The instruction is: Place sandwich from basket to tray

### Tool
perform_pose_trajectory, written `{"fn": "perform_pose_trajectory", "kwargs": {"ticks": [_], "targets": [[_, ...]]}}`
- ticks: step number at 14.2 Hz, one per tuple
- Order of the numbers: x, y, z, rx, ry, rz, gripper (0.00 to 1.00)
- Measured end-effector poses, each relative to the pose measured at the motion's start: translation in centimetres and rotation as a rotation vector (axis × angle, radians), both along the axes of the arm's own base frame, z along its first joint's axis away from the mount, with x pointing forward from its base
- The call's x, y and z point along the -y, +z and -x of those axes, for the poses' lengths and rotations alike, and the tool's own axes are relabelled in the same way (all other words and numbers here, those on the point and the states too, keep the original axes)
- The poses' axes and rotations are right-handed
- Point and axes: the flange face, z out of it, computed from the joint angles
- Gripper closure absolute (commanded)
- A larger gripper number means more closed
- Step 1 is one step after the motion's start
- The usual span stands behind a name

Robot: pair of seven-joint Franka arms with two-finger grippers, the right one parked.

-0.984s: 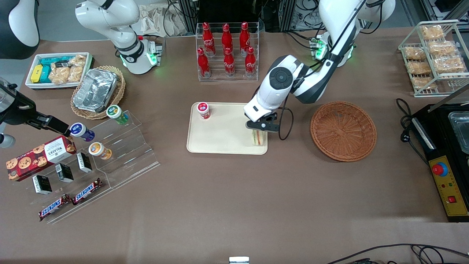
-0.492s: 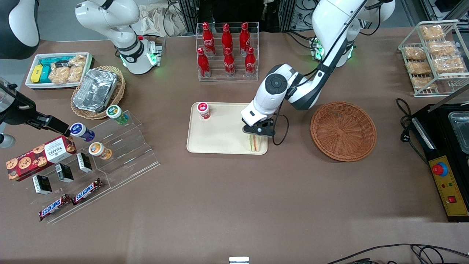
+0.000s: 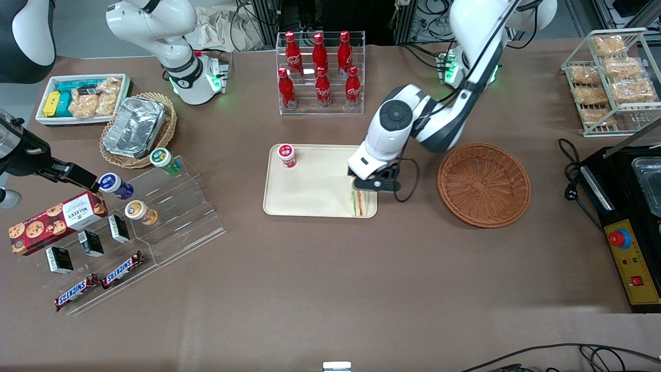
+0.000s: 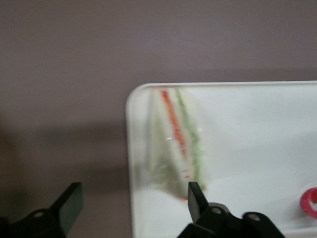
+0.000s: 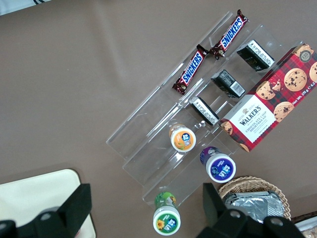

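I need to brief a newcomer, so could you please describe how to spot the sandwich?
Find the cream tray mid-table. The sandwich lies in its corner nearest the empty wicker basket, just under the open claw. Unlike the red-capped cup, it is a striped wedge.

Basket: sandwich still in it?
No: the basket holds nothing; the sandwich lies on the tray under the open claw.

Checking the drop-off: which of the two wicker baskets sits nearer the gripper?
The reddish-brown basket, beside the tray where the open gripper hovers above the sandwich.
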Motion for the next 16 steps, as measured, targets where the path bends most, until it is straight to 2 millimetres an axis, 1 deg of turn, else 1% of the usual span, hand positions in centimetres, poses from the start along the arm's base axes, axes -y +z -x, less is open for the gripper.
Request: {"fn": "perform_pose_trajectory", "kwargs": {"ticks": [5, 8, 10, 12, 15, 16], "targets": [[-9.2, 11.1, -2.7, -0.049, -0.059, -0.103, 0.01], [-16.3, 16.9, -4.8, -0.087, -0.082, -0.121, 0.01], [-20.6, 20.1, -6.2, -0.093, -0.08, -0.118, 0.01], [-23.5, 22.5, -7.1, -0.077, -0.067, -0.11, 0.01], [-28.3, 25.3, -7.3, -0.091, 0.018, -0.113, 0.01], [-29.6, 26.6, -7.3, -0.091, 0.042, -0.112, 0.01]]}}
